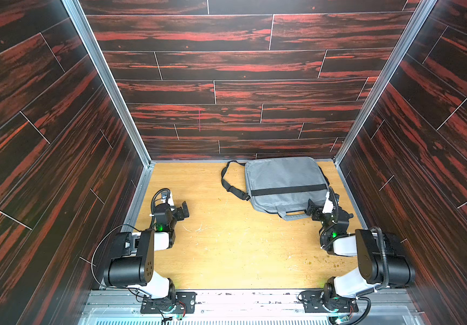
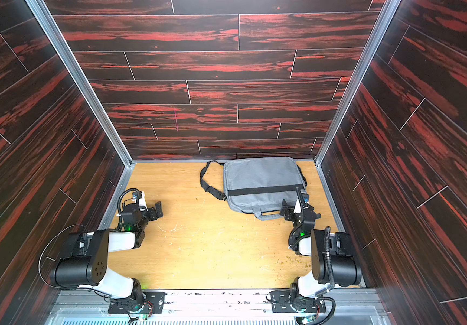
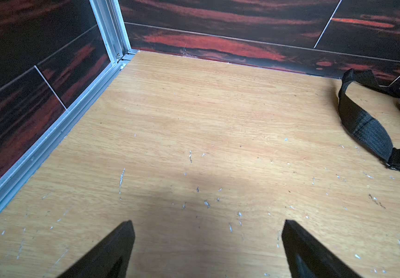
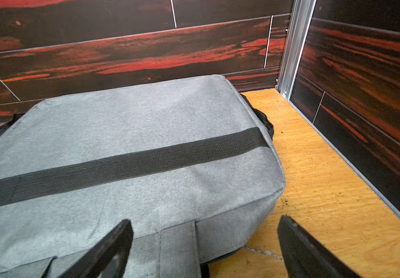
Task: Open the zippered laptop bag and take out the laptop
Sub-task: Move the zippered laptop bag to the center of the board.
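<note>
The right gripper (image 4: 205, 220) stands spread wide and holds nothing. It sits at the near right corner of the soft grey fabric rectangular zippered laptop bag (image 1: 283, 180). One finger is over the bag's near edge and the other is over bare wood just outside that corner. Whether either finger touches the fabric cannot be told.

One strap of the flat grey fabric handles (image 4: 177, 245) lies between the fingers. Ahead of this gripper the woven black band (image 4: 121, 166) runs across the bag from side to side. The bag's far edge lies close against the dark red wood-patterned back wall panels (image 4: 121, 57); contact there cannot be told.

To this gripper's right, a narrow strip of the light wooden table (image 4: 319, 183) separates the bag's rounded side edge from the aluminium rail (image 4: 362, 173) at the foot of the side wall.

The left gripper (image 3: 208, 223) is also spread wide and empty, above scratched bare wood. Open table runs ahead of it to the back wall and, on its left, to the corner rail. The black webbing shoulder strap (image 3: 362, 125) loops on the table ahead and to its right, well apart. In both top views a broad bare stretch of table lies between the two grippers.
</note>
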You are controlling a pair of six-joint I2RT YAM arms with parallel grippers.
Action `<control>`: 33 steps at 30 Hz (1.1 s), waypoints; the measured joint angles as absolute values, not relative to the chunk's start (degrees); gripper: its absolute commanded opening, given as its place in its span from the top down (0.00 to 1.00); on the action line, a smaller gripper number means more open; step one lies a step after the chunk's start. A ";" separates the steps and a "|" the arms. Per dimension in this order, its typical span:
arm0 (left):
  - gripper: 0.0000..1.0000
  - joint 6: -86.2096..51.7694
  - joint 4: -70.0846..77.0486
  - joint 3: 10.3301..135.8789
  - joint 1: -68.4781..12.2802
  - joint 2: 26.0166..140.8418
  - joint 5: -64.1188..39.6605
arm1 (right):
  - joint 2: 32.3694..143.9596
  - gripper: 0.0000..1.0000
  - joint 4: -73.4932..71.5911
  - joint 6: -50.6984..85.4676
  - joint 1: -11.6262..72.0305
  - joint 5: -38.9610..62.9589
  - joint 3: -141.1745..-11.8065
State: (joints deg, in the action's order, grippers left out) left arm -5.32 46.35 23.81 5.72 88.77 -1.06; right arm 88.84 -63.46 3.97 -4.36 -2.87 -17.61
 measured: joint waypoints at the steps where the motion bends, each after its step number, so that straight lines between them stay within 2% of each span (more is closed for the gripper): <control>1: 0.00 -5.32 46.35 23.81 5.74 88.77 -1.06 | 88.84 0.03 -63.46 3.97 -4.36 -2.76 -17.61; 10: 0.00 -5.32 45.93 23.81 5.74 87.99 -1.10 | 88.53 0.03 -63.37 4.01 -4.36 -2.98 -17.56; 15: 0.00 -5.34 40.88 23.38 5.74 78.83 -1.10 | 81.41 0.03 -58.13 4.01 -4.36 -3.09 -17.34; 23: 0.00 -7.97 25.96 25.67 4.95 62.46 -1.13 | 64.75 0.03 -40.71 10.07 -3.84 -0.03 -22.87; 33: 0.01 -23.16 7.11 40.42 -0.23 64.64 -4.34 | 57.74 0.03 -7.86 23.53 1.67 -0.58 -34.15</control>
